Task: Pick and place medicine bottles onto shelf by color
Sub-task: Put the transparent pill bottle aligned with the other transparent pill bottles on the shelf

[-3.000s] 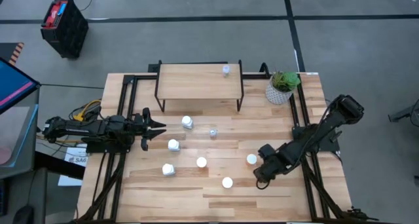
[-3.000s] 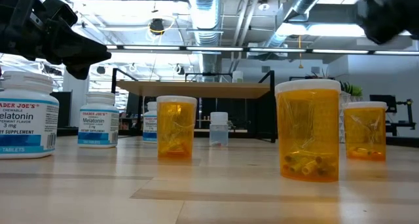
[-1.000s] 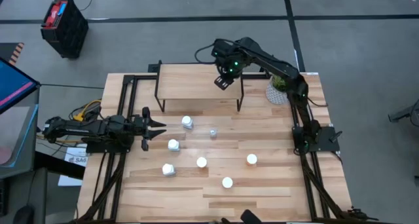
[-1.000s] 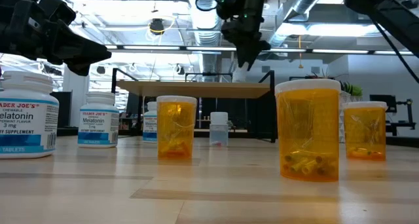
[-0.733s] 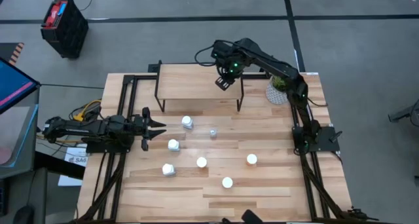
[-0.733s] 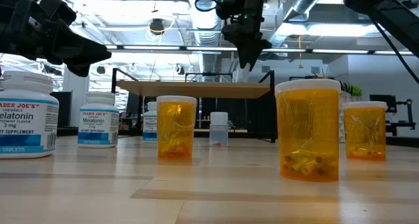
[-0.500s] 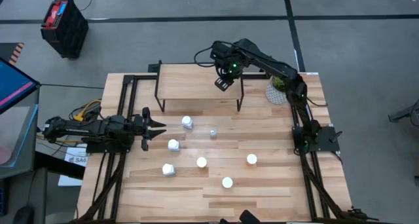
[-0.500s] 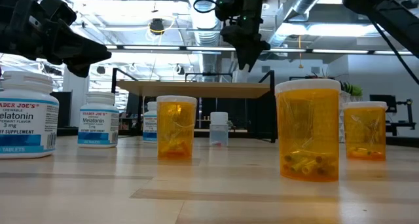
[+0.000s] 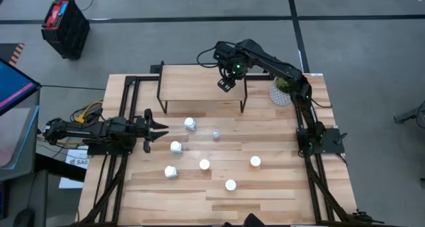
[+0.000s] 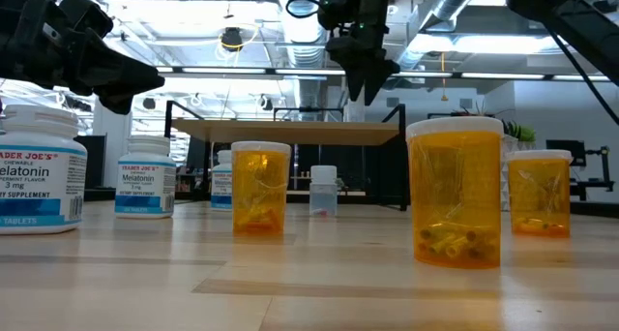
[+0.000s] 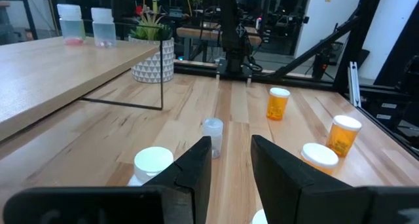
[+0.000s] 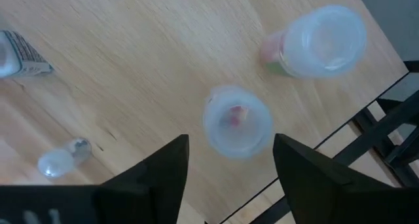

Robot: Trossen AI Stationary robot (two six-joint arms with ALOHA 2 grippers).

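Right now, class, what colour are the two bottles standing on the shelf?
Clear pale-blue, both bottles; seen best in the right wrist view.

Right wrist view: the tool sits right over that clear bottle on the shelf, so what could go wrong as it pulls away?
1. The right tool, fingers apart, brackets the small clear bottle; a sideways exit could tip it.
2. It stands near the light wooden shelf's edge and a second clear bottle.

shelf (image 9: 199,83) sitting at desk (image 9: 265,200) far edge | two bottles (image 12: 237,122) standing on its right end | plant (image 9: 287,87) sitting right of it
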